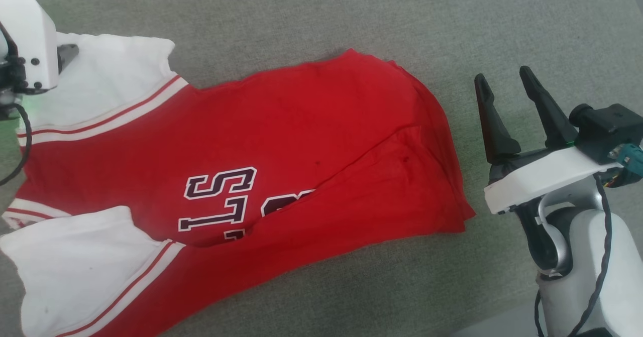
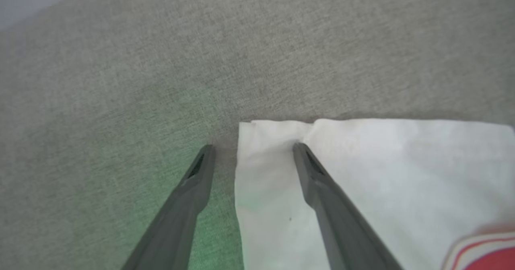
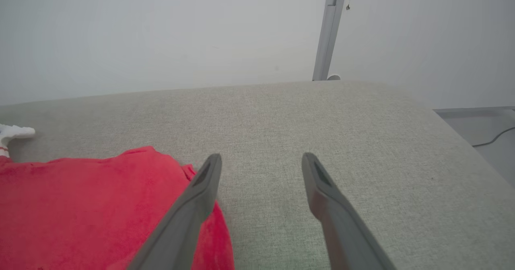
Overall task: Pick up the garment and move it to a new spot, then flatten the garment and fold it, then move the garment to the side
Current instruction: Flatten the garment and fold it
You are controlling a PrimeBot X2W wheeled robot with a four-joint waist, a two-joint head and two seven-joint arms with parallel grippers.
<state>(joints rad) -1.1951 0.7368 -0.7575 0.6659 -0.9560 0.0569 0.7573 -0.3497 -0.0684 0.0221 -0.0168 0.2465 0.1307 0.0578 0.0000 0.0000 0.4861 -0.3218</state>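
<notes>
Garment: we see the garment lying on the grey cloth surface, spread slantwise, collar end toward our left and hem toward our right.
Lay of the cloth: it is mostly flat. A flap of the red body is turned over near the hem and covers part of the lettering.
Sleeves: the far sleeve lies smooth. The near sleeve is open but runs off the lower left of the head view.
Left gripper: in its wrist view the left gripper has its fingers spread wide and holds nothing. They straddle the outer corner of the far sleeve, one fingertip over the white cloth and the other over the bare surface. We cannot tell whether the tips touch.
Right gripper: the right gripper is also spread wide and empty. It sits over bare surface just beside the hem, apart from the cloth.
Step in hand: we judge this to be the flattening, with the fold not yet begun.
Next move: we judge the left fingers need to close on the sleeve corner, and the right ones need to reach the hem edge and pinch one layer. Both would then draw outward to undo the flap.
Risk: a pinch through two layers could drag the whole shirt instead of smoothing it.
</notes>
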